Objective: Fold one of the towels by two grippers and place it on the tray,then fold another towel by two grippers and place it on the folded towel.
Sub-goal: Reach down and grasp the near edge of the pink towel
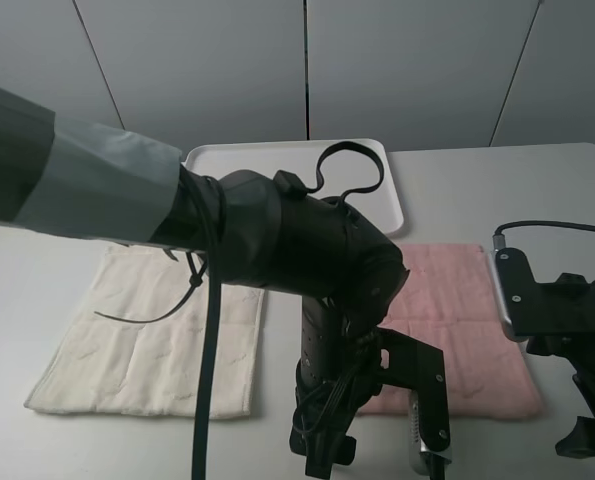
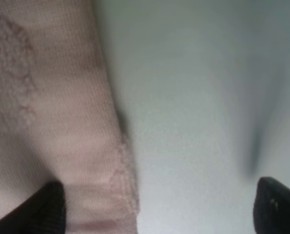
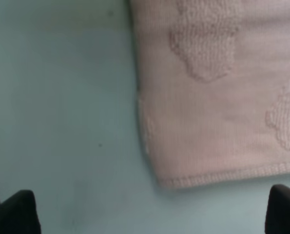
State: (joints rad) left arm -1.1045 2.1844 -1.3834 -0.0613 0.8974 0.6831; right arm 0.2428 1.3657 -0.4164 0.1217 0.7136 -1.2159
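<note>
left pincer gapes astride one pink towel corner, right pincer spread wide near another

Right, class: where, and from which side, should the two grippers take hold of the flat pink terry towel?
Probably its two near corners, one per gripper, from above at the near hem. The pink terry towel lies flat and unfolded; the left gripper and the right gripper, both open, each hang by a corner.

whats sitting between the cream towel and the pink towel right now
The left arm stands in that gap, beside the pink towel; a strip of bare table shows next to the cream towel. Seen in the exterior high view.
</note>
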